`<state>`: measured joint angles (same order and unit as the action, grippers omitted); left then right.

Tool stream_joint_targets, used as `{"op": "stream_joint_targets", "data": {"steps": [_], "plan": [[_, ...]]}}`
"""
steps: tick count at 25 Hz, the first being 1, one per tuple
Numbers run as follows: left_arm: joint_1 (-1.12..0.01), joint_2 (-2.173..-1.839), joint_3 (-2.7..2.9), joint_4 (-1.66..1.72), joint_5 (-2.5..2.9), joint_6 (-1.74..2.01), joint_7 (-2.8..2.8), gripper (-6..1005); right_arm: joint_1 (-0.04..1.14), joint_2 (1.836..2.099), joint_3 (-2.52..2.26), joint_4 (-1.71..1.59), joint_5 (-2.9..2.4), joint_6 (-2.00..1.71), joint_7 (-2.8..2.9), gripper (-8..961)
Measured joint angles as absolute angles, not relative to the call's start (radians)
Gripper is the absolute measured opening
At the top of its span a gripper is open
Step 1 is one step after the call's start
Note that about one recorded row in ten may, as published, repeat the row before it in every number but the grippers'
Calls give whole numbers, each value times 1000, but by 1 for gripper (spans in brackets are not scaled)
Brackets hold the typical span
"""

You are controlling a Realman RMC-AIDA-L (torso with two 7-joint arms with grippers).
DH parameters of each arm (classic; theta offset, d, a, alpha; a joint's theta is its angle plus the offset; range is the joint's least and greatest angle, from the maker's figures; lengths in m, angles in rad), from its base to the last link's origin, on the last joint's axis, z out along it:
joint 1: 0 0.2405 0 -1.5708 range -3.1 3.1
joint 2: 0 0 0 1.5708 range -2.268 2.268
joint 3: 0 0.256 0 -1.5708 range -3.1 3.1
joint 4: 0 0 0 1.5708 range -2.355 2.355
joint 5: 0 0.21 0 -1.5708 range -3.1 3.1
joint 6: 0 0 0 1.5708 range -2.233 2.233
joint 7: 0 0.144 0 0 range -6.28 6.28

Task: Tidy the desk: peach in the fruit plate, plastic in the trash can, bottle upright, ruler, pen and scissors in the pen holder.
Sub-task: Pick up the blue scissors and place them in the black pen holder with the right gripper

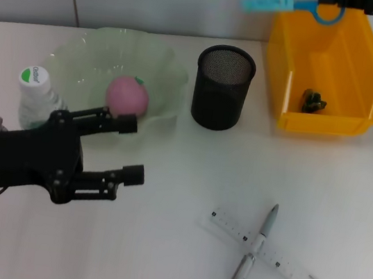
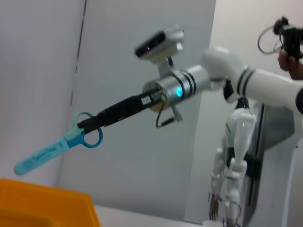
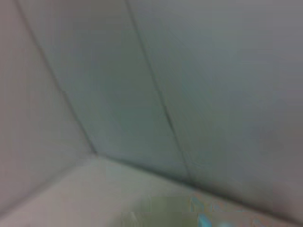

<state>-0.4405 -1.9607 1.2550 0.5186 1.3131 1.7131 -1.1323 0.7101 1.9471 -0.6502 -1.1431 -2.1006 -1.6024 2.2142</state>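
My right gripper [image 1: 321, 0] is high at the back, over the yellow bin [image 1: 367, 61], and is shut on the handle of the blue scissors [image 1: 284, 1]. The left wrist view shows it too [image 2: 89, 125], with the scissors [image 2: 57, 147] hanging out sideways. My left gripper [image 1: 131, 149] is open and empty at the front left, just in front of the green glass plate [image 1: 80, 53]. The pink peach [image 1: 127, 97] lies in that plate. The bottle [image 1: 35, 94] stands upright beside the plate. The pen [image 1: 255, 248] lies across the clear ruler [image 1: 280, 262] at the front right. The black mesh pen holder [image 1: 222, 87] stands at mid-table.
A dark crumpled piece of plastic [image 1: 313, 101] lies inside the yellow bin. A corner of the bin shows in the left wrist view [image 2: 42, 203]. The right wrist view shows mostly a blurred wall. A tiled wall runs behind the table.
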Motion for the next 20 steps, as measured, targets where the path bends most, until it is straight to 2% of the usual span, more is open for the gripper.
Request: {"op": "stream_joint_targets", "data": {"steps": [4, 8, 14, 20], "plan": [[-446, -1959, 1238, 520, 1357, 1710, -1138, 786, 824, 1923, -654, -1153, -2317, -1664, 2333, 101], [-444, -1960, 1183, 534, 1465, 1683, -1141, 786, 930, 1914, -680, -1134, -2483, -1692, 2394, 103], [-438, -1977, 1157, 543, 1504, 1664, -1122, 786, 1040, 1911, -723, -1067, -2609, -1696, 2429, 108], [-435, -1982, 1166, 541, 1506, 1662, -1114, 786, 1094, 1911, -794, -982, -2624, -1648, 2431, 112]]}}
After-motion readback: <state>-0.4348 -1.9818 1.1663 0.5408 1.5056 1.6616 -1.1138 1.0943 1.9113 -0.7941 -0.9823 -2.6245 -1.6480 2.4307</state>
